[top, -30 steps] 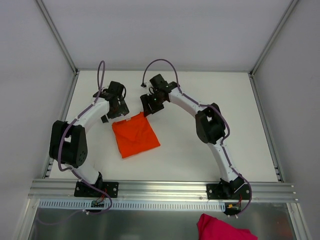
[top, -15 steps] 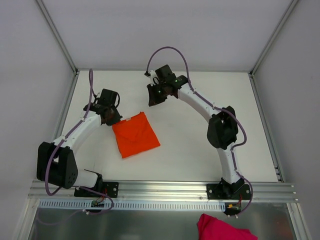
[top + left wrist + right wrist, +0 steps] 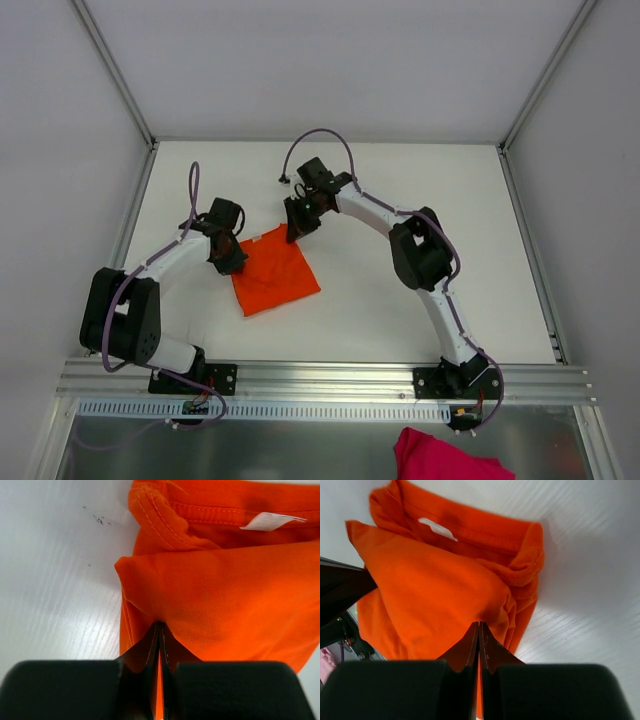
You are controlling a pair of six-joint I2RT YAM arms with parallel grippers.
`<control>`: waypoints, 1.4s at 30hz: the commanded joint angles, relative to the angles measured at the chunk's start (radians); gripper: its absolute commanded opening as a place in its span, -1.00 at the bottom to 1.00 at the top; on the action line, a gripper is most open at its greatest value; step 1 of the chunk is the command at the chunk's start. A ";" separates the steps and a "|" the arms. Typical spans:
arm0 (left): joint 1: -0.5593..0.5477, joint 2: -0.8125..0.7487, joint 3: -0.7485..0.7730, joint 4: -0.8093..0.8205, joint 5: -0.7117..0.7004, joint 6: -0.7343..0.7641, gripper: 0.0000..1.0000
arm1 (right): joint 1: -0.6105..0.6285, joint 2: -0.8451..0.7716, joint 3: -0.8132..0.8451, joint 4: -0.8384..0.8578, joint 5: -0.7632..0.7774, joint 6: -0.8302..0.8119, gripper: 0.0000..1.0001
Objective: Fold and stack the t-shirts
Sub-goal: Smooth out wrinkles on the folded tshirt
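Observation:
One orange t-shirt lies folded into a rough square on the white table. Its collar and white neck label show at the far edge. My left gripper is shut, with its tips resting on the shirt's left corner. In the left wrist view the closed left gripper meets the orange t-shirt at a small pucker. My right gripper is shut too, and presses on the top corner. In the right wrist view the right gripper touches the bunched orange t-shirt near the label.
A pink cloth lies below the table's near edge, beside the right arm's base. A metal rail runs along the near edge. White walls with metal frame posts close in the table on three sides.
Both arms swung away from the shirt, then came back onto it. Their jaws closed meanwhile. The left gripper now rests on the left corner and the right on the top corner.

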 commanded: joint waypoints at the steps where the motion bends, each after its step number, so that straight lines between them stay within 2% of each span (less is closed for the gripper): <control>1: 0.009 0.052 0.036 0.008 0.003 -0.015 -1.00 | 0.020 -0.004 -0.070 0.022 -0.046 0.002 -0.98; 11: 0.010 0.153 0.105 -0.011 -0.018 0.015 -1.00 | 0.035 -0.037 -0.209 0.059 -0.011 -0.024 -0.98; 21: 0.010 0.078 0.171 -0.049 -0.023 0.055 -1.00 | 0.041 -0.105 -0.209 0.053 0.058 -0.030 -0.98; 28: 0.009 -0.059 0.157 -0.061 0.041 0.051 -1.00 | 0.046 -0.206 -0.184 0.004 0.109 -0.047 -0.98; 31: 0.009 -0.104 0.122 -0.048 0.093 0.055 -1.00 | 0.047 -0.237 -0.175 -0.022 0.120 -0.055 -0.98; 33: 0.007 -0.118 0.082 -0.023 0.176 0.059 -1.00 | 0.047 -0.250 -0.175 -0.033 0.115 -0.055 -0.98; 38: -0.034 -0.080 0.035 0.009 0.255 0.071 -1.00 | 0.058 -0.296 -0.201 -0.065 0.065 -0.053 -0.92; 42: -0.056 -0.025 0.027 0.035 0.239 0.062 -1.00 | 0.067 -0.417 -0.315 -0.056 0.084 -0.059 -0.87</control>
